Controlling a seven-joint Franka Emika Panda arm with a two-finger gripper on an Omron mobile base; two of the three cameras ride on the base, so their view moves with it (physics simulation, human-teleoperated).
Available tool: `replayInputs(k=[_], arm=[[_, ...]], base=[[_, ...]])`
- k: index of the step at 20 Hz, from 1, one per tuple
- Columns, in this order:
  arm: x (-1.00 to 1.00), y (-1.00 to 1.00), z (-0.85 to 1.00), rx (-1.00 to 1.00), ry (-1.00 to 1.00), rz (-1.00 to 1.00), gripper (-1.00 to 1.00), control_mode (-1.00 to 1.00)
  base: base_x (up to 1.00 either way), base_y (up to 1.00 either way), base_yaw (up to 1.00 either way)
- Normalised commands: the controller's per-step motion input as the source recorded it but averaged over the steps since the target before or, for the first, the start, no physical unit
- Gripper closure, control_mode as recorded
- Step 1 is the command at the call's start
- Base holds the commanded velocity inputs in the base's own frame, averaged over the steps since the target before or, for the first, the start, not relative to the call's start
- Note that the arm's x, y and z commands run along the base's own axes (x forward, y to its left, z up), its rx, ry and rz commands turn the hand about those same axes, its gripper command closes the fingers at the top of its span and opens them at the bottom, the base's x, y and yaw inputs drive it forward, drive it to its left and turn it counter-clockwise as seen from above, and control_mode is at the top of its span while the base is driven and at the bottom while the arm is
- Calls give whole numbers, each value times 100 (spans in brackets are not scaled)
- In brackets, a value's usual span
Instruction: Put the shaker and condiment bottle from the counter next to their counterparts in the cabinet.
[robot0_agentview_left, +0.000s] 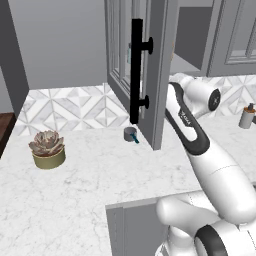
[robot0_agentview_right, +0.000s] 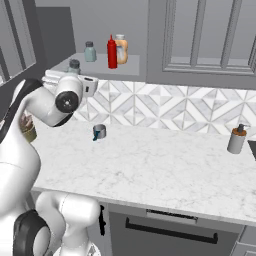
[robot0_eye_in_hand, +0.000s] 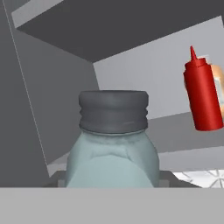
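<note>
Cabinet (robot0_agentview_right: 100, 62) open above the counter (robot0_agentview_right: 150, 160), I see my gripper (robot0_agentview_right: 70, 75) at its shelf edge — shaker (robot0_eye_in_hand: 111, 148) close between the fingers, grasp unclear — red condiment bottle (robot0_agentview_right: 112, 52) standing farther right.

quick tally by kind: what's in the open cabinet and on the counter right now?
Shakers: 2, one at the back of the cabinet and one at my gripper, in front of the shelf
Red condiment bottle: 1
Orange bottle: 1
Blue-handled cup, on the counter: 1
Brown-topped bottle: 1
Potted succulent: 1
Total: 7
</note>
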Motion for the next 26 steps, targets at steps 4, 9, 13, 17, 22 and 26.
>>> replayInputs(k=[4, 9, 13, 17, 22, 26], arm=[[1, 0, 18, -1, 0, 0, 100, -100], [1, 3, 1, -4, 0, 0, 100, -100], [4, 0, 10, 0, 0, -5, 100, -100], [3, 3, 9, -2, 0, -8, 100, -100], [13, 13, 18, -7, 0, -2, 100, -100], [25, 18, 15, -8, 6, 0, 100, -100]], base=[[0, 0, 0], [0, 0, 0], [0, 0, 0], [0, 0, 0], [0, 0, 0], [0, 0, 0]])
